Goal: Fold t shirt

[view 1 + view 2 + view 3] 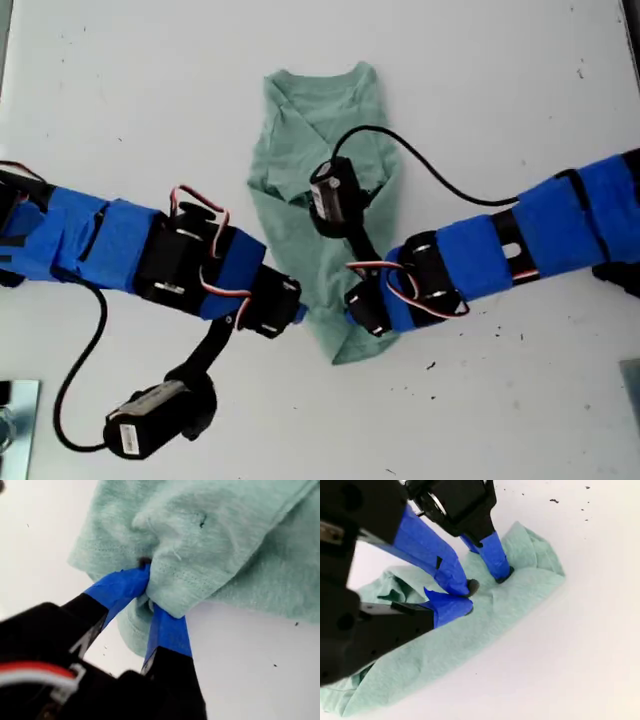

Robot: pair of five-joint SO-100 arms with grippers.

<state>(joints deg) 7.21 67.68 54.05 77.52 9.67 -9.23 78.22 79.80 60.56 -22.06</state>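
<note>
The pale green t shirt (320, 110) lies on the white table as a narrow strip, both sides folded in and the collar at the far end. My first gripper (300, 312), on the arm from the exterior view's left, is at the strip's lower edge. In its wrist view my first gripper (150, 592) is shut on a pinch of the t shirt (225, 540). My second gripper (352, 305), from the exterior view's right, is at the opposite lower edge. In its own view my second gripper (469, 597) is shut on a fold of the t shirt (470, 640).
One of the first gripper's fingers (495, 555) presses into the cloth close beside my second gripper. A metal object (15, 430) sits at the exterior view's lower left corner. A black cable (440, 180) arcs over the shirt. White table (500, 80) surrounds the cloth.
</note>
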